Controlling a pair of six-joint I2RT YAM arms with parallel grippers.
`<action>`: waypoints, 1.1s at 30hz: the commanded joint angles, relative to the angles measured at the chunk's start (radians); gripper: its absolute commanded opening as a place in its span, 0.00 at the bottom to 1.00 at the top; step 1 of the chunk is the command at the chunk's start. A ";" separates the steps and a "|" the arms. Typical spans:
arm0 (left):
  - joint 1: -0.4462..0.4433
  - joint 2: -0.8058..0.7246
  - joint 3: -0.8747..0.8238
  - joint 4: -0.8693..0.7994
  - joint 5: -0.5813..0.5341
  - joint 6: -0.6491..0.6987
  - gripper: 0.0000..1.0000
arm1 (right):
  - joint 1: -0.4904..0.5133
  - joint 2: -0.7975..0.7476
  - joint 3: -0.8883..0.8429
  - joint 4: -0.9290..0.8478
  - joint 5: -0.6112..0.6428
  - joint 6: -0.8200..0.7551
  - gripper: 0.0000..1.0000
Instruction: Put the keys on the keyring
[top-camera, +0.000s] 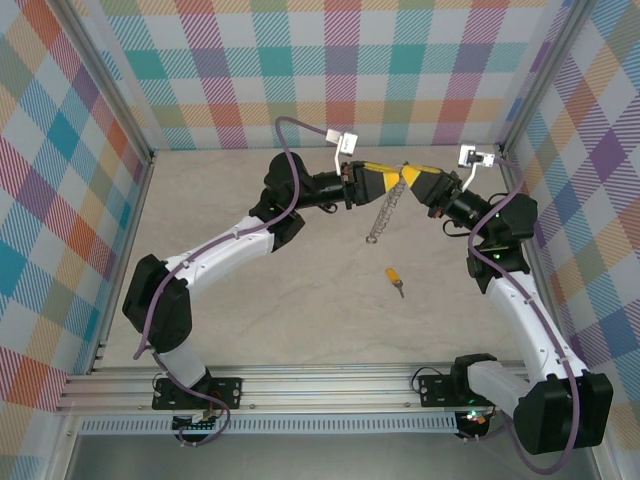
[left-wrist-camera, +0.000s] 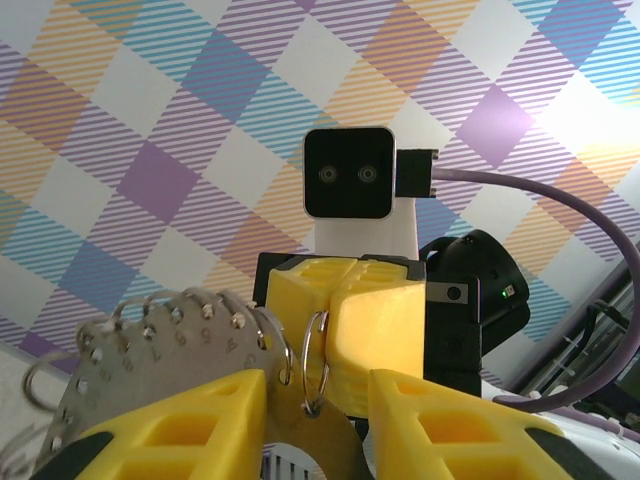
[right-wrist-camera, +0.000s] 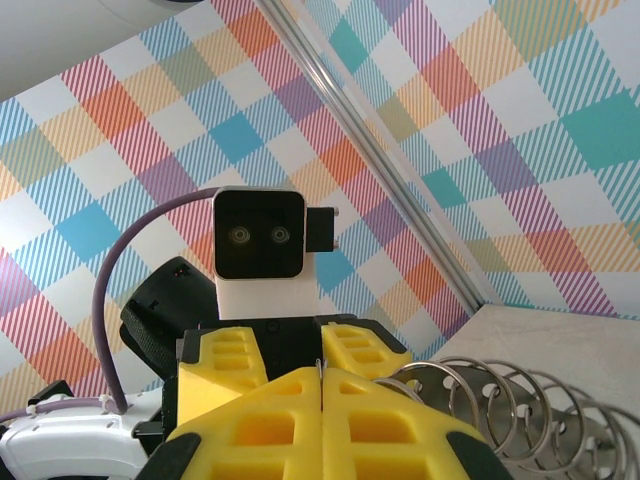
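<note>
Looking down from above, finds the ring (top-camera: 383, 212) hanging edge-on over the far middle of the desk (top-camera: 250, 310). Reads there as chain-like, thin and silvery, with the lower end toward the front-left. Hangs from the spot where the left gripper (top-camera: 393, 175) and right gripper (top-camera: 412, 180) meet nose to nose. Finds the key (top-camera: 395, 281) lying flat on the desk, right of centre and nearer the front edge, well apart from the ring. Tiny, with a yellow-orange head and a short dark blade toward the front edge.

Turning to the left wrist, shows the ring (left-wrist-camera: 165, 345) face-on as a flat grey metal band. Punched with a row of small holes along the rim, numerals stamped beside them, thin wire loops threaded through. Sits low between the left fingers (left-wrist-camera: 190, 430), parted narrowly on either side; pinching or merely flanking, impossible to tell. Just beyond, meets the right gripper (left-wrist-camera: 325, 330) head-on, pressed together on the ring's rim, one loop hanging at the seam.

Switching to the right wrist, shows the right fingers (right-wrist-camera: 250, 430) closed flush, a hairline of metal edge caught between them. Places the ring (right-wrist-camera: 510, 415) to their right, wire loops fanned in a row above the holed band. Faces the left gripper (right-wrist-camera: 320, 340) just past the tips.
</note>
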 joint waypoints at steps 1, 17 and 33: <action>-0.011 0.007 0.032 0.059 0.014 -0.001 0.29 | 0.004 -0.001 0.008 0.063 0.000 0.007 0.00; -0.018 0.026 0.048 0.085 0.007 -0.011 0.09 | 0.003 0.002 0.006 0.057 -0.009 0.009 0.00; -0.016 0.009 0.026 0.075 -0.010 0.007 0.16 | 0.002 -0.008 0.005 0.023 -0.008 -0.014 0.00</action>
